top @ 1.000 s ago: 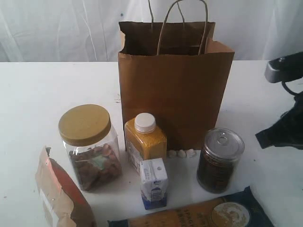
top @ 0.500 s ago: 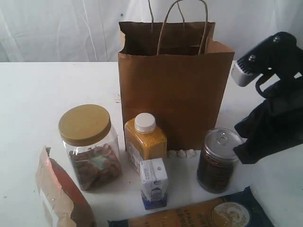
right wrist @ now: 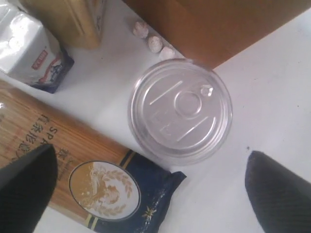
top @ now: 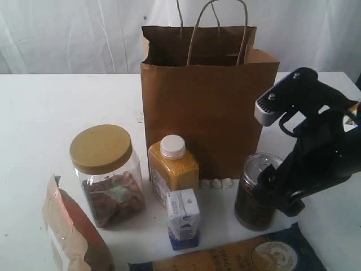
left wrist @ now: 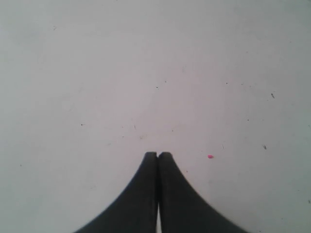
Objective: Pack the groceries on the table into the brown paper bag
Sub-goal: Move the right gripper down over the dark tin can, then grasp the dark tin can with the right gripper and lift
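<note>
Right hand (right wrist: 150, 154) wide over dark can (right wrist: 181, 110); bag (right wrist: 218, 24), packet (right wrist: 97, 179), pebbles (right wrist: 154, 42) beside.

1. One upright brown kraft paper bag (top: 208, 113).
2. One clear plastic jar with tan lid (top: 110, 180).
3. One yellow white-capped bottle (top: 172, 169).
4. One small white-blue carton (top: 183, 217).
5. One dark round can (top: 251, 200).
6. One orange-brown pouch (top: 70, 231).
7. One long dark-blue-and-tan packet (top: 237, 257).
8. And three small white pebbles (top: 216, 183).

The long packet (right wrist: 82, 167) shows the letters "SPAG" in dark print on its tan part, the rest hidden. The small carton's (right wrist: 31, 51) red label is too small to read.
</note>
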Controlling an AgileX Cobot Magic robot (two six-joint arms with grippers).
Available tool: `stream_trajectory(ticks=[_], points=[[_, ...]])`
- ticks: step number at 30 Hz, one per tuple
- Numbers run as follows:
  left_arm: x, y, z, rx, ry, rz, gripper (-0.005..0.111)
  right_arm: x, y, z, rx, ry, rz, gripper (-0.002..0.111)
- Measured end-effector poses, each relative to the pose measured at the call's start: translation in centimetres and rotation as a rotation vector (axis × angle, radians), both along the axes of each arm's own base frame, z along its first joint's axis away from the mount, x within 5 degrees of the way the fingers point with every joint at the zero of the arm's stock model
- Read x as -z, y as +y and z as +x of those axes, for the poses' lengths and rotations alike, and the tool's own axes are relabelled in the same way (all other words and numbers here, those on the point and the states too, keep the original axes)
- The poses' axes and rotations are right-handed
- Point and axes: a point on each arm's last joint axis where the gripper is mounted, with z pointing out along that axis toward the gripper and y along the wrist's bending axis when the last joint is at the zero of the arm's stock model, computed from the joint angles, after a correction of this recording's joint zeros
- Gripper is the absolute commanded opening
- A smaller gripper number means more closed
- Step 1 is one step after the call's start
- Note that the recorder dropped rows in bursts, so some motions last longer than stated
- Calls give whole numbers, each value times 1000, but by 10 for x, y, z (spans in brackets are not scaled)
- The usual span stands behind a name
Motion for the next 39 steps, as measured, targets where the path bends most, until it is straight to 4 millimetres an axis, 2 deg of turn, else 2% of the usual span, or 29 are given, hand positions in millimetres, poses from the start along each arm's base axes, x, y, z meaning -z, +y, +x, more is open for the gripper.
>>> stream_trajectory(ticks=[6,13,21,27,39], points=[[0,0,0,0,0,0,0,7,6,14,81,-22,52,97],[0,0,0,0,0,0,0,33,11,32,161,38,8,97],[0,0,0,0,0,0,0,36,11,35,172,39,-4,97],[0,0,0,0,0,0,0,38,15,43,169,-23,33,90],[0,0,0,0,0,0,0,45,15,40,177,36,12,90]])
